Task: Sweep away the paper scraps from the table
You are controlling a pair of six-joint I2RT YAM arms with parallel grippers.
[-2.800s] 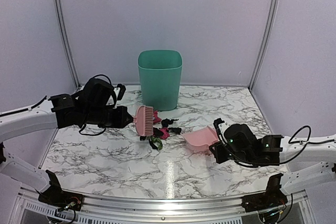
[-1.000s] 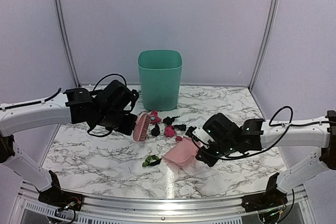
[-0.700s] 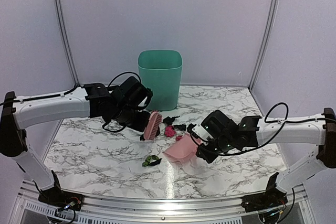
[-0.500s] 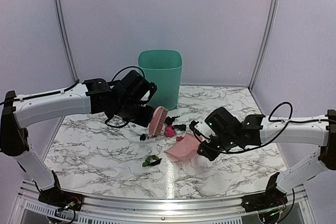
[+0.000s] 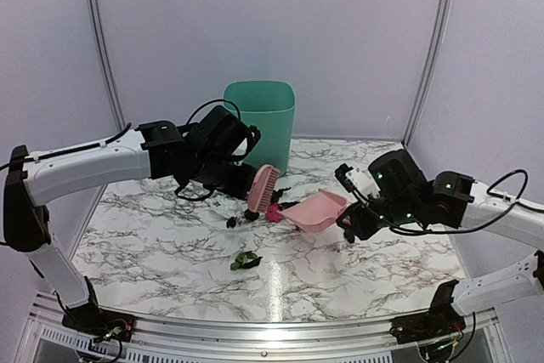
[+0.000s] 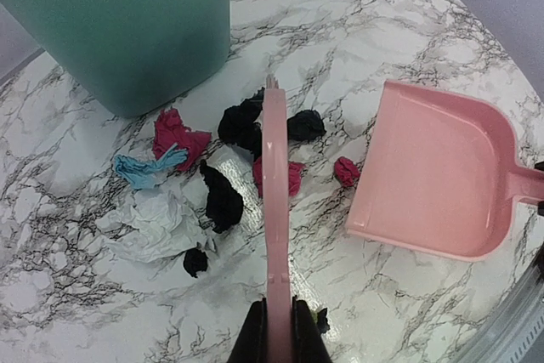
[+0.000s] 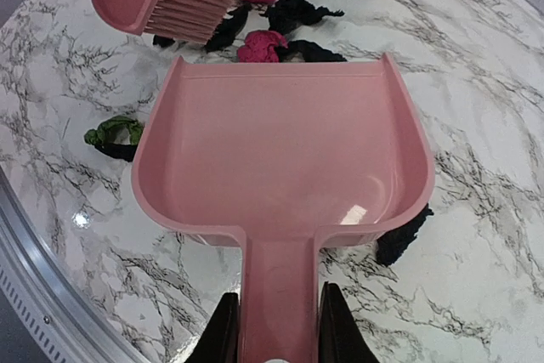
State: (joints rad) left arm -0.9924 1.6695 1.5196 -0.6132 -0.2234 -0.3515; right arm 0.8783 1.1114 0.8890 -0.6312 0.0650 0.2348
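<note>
My left gripper (image 6: 279,333) is shut on the handle of a pink brush (image 6: 276,210), held edge-on above the paper scraps. Black (image 6: 240,125), magenta (image 6: 174,133) and light blue (image 6: 149,167) scraps lie bunched on the table (image 5: 170,252) in front of the bin. One green scrap (image 5: 246,259) lies apart, nearer the front. My right gripper (image 7: 274,329) is shut on the handle of the pink dustpan (image 7: 285,142). The pan's mouth faces the pile from the right, slightly raised. A black scrap (image 7: 404,231) shows beside its right rim.
A teal bin (image 5: 259,129) stands at the back centre, just behind the scraps. A crumpled white sheet (image 6: 153,218) lies at the left of the pile. The table's metal front edge (image 5: 272,329) runs along the bottom, and grey walls close off the back and sides.
The left arm carried the brush right and back, over the pile near the bin. The right arm lifted the dustpan.
</note>
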